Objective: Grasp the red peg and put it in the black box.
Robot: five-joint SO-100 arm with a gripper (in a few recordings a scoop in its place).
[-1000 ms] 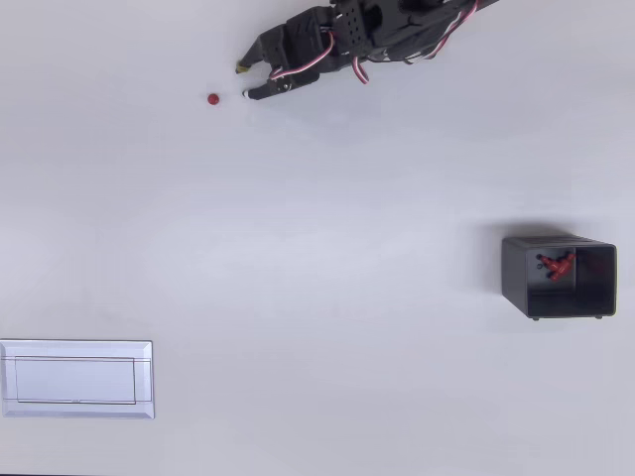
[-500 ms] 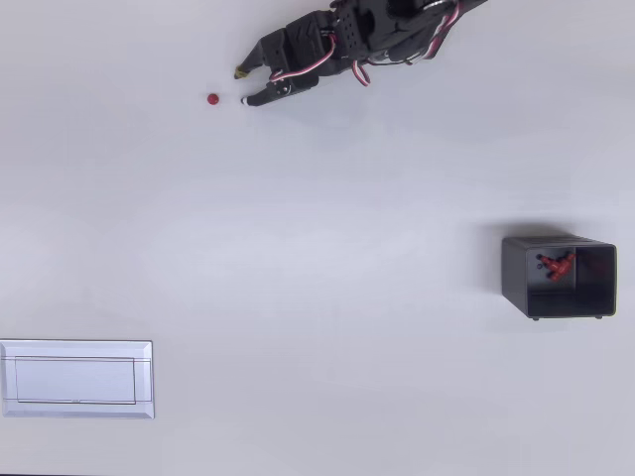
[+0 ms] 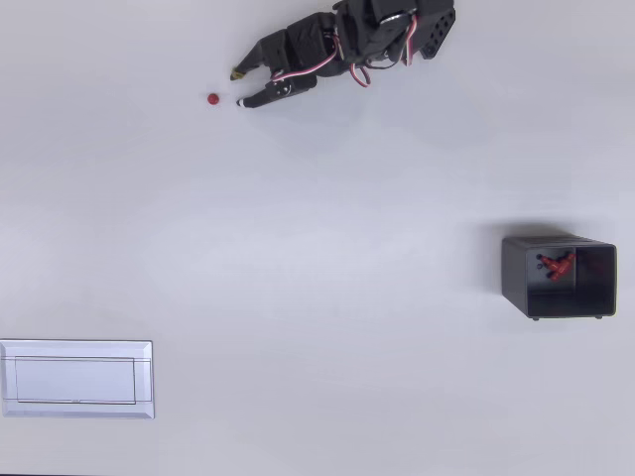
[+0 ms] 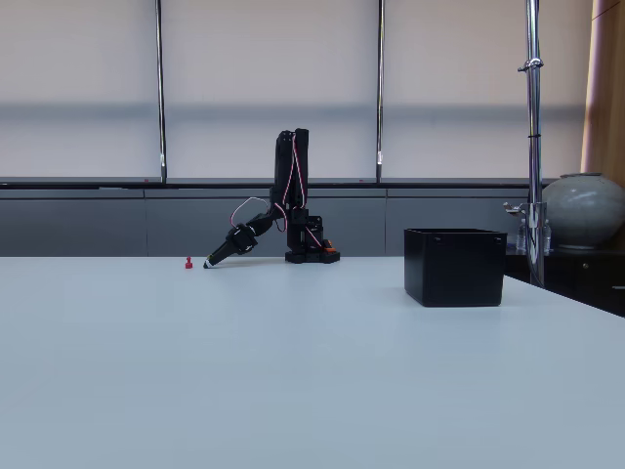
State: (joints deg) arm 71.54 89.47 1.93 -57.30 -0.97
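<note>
Upright, red peg (image 3: 213,99) (end-on overhead), near open end effector (image 3: 238,88).

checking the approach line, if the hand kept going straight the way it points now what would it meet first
Probably the red peg. In the overhead view the open hand points left at it across bare table, with nothing between. The fixed view suggests the fingertips are low near the table, though depth is unclear.

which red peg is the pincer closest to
The lone red peg on the bare table, just left of the pincer in the overhead view; the other red pegs lie inside the black box.
</note>
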